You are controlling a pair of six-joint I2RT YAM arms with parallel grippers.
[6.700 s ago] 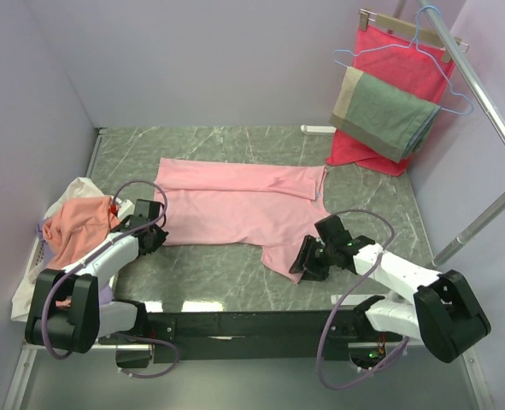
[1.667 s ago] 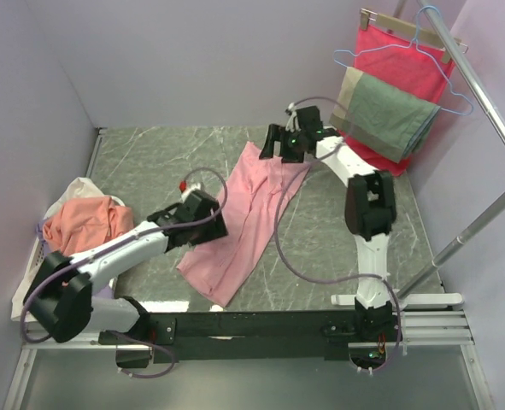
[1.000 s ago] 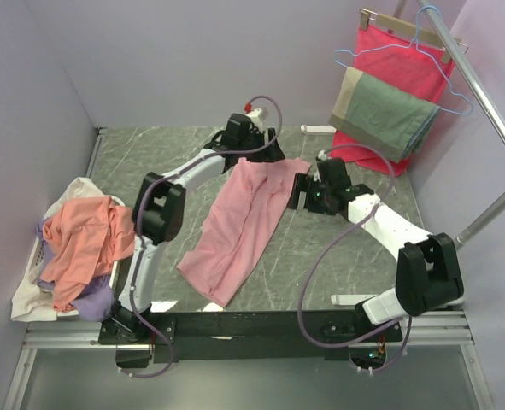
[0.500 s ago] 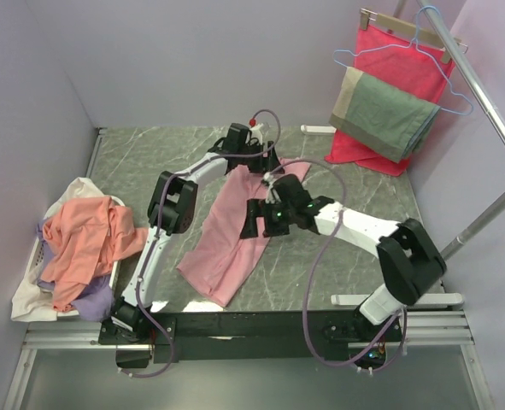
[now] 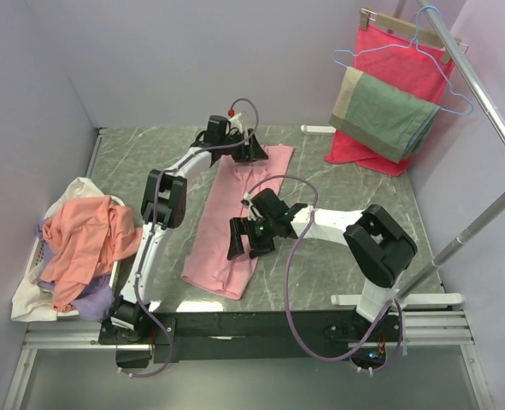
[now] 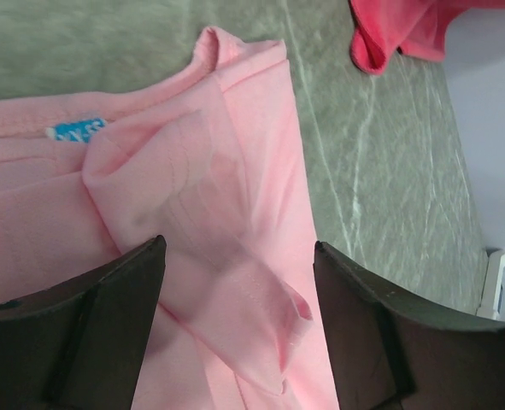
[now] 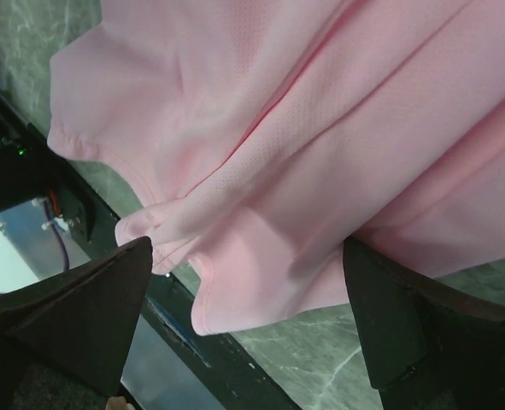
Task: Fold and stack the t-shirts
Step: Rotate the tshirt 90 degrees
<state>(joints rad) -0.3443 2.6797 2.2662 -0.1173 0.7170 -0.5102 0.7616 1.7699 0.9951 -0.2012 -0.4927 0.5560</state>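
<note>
A light pink t-shirt (image 5: 235, 222) lies on the marble table (image 5: 355, 192), folded into a long strip that runs from the far middle to the near edge. My left gripper (image 5: 252, 152) hovers open over its far end, above the collar and blue label (image 6: 73, 132), a raised fold (image 6: 226, 282) between its fingers. My right gripper (image 5: 245, 243) hangs open above the strip's near half, and its hem (image 7: 226, 290) shows below it near the table's front edge. Neither holds cloth. More t-shirts, salmon-orange (image 5: 85, 239), white (image 5: 28, 295) and lilac (image 5: 94, 301), are piled at the left.
A red cloth (image 5: 393, 64) on a hanger and a grey-green and beige cloth (image 5: 384, 115) hang at the back right by a slanted metal pole (image 5: 491, 120). The red cloth's corner (image 6: 397, 34) shows beyond the collar. The black base rail (image 7: 30, 171) runs along the table's near edge.
The right gripper has slid down the strip toward the near edge. The left gripper has shifted a little left at the collar. The pink strip now lies straighter.
</note>
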